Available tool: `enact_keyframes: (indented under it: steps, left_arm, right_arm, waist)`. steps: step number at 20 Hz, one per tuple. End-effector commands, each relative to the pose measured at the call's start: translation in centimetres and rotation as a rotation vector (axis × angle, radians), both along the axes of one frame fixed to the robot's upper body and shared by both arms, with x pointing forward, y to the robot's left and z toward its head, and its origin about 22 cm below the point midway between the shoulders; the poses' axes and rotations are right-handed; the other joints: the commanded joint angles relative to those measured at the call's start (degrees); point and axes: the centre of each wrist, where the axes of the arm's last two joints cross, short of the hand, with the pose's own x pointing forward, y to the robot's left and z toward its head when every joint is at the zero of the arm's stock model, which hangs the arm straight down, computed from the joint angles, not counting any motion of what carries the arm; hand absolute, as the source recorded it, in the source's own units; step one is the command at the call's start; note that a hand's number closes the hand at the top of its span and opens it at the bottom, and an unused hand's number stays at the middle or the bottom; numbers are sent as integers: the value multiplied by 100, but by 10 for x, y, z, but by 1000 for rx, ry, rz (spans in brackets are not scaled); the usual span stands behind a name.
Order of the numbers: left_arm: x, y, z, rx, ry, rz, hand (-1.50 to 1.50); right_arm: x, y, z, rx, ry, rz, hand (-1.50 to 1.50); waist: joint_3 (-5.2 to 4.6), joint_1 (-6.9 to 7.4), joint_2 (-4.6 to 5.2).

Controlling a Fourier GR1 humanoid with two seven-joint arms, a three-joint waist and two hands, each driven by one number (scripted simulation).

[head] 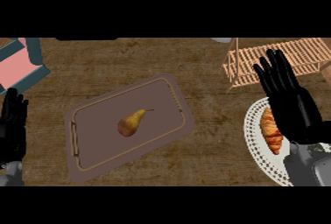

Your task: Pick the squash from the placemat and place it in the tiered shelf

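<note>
Right hand (294, 109) was open, fingers straight and spread, over a plate (255, 146) holding a croissant (271, 131), tiered shelf (284, 54) at its fingertips. Pear (131, 123) lay well to its left on the placemat (103, 153). Left hand (13, 127) was open too.

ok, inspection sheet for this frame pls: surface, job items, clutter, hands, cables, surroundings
Surface: brown wood-grain counter.
Job's things: squash lying on the placemat, untouched; tiered shelf of wooden slats at far right.
Clutter: croissant on white plate at right; pink and teal item at far left, cut off by the edge.
Hands: left hand open, resting at the left edge; right hand open above the plate, fingers straight, holding nothing.
Cables: nothing seen.
Surroundings: pale object at the far edge, cannot identify.
</note>
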Motion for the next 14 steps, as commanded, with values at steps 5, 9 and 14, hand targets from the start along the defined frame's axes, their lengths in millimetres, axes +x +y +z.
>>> enact_keyframes:
  steps: [5,9,14]
  left_arm:
    - [13,-37,15,31,13,-278,0]
    - [12,-53,18,-11,39,-401,0]
    - [10,-67,22,-18,66,-450,0]
  right_arm:
    - [13,-58,53,64,-326,401,150]
    - [-4,-154,23,-463,49,151,150]
    - [-26,-205,-4,-373,69,460,-150]
  waist:
    - [45,-38,-84]
    - [27,-67,44]
    - [41,95,-38]
